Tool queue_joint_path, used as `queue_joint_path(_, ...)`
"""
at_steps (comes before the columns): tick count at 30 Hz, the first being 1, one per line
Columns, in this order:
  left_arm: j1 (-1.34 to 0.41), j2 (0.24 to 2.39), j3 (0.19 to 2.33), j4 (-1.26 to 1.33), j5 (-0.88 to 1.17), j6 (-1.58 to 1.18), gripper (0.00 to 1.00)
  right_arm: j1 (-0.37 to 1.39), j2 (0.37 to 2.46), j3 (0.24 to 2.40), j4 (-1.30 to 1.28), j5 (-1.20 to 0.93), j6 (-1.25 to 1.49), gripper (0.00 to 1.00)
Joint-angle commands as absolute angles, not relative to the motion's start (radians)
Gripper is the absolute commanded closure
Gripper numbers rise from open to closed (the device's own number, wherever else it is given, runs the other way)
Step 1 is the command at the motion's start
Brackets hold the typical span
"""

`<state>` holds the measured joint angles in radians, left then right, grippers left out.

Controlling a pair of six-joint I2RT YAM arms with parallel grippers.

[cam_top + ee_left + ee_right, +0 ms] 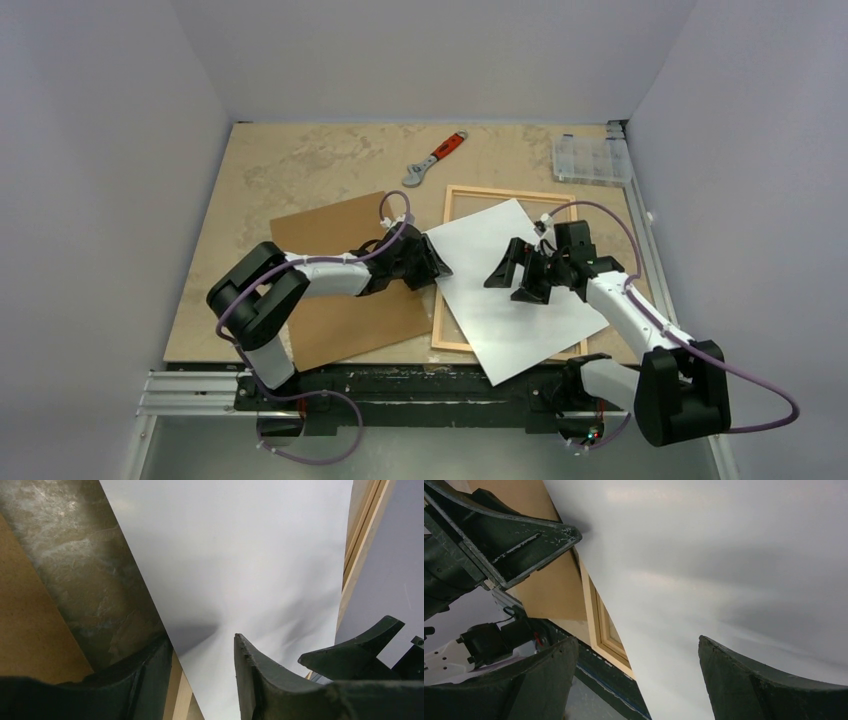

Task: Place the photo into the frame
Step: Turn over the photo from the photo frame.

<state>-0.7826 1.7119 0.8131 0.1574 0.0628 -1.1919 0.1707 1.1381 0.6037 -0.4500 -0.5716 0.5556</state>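
The photo (510,300) lies white back up, skewed across the light wood frame (500,192), with its near corner past the frame's front strip. My left gripper (437,262) is at the photo's left corner. In the left wrist view the gripper (202,645) is open, and the photo (240,555) edge runs between the jaws over a frame strip (181,695). My right gripper (512,283) is open just above the middle of the photo. In the right wrist view the gripper (636,647) spans the photo (724,555) edge and the frame (596,625).
The brown backing board (340,290) lies left of the frame, under my left arm. A red-handled wrench (432,160) lies at the back. A clear plastic box (590,158) stands at the back right. The table's front edge runs close to the photo's near corner.
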Motion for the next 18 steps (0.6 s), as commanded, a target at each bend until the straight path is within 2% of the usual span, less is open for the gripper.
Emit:
queue_joint_path(1, -0.777, 1.693, 0.807, 0.247, 0.069, -1.191, 0.58, 0.167, 1.081, 0.646, -0.464, -0.588, 0.523, 0.12)
queue_joint_path(4, -0.767, 1.676, 0.803, 0.251, 0.062, -1.174, 0.73, 0.166, 1.049, 0.667, -0.487, -0.582, 0.514, 0.12)
queue_joint_path(11, -0.735, 1.649, 0.821, 0.271, 0.094, -1.119, 0.99, 0.167, 1.006, 0.719, -0.551, -0.557, 0.477, 0.12)
queue_joint_path(18, -0.658, 1.63, 0.925, 0.116, 0.219, -0.981, 1.0, 0.166, 0.973, 0.757, -0.605, -0.529, 0.444, 0.12)
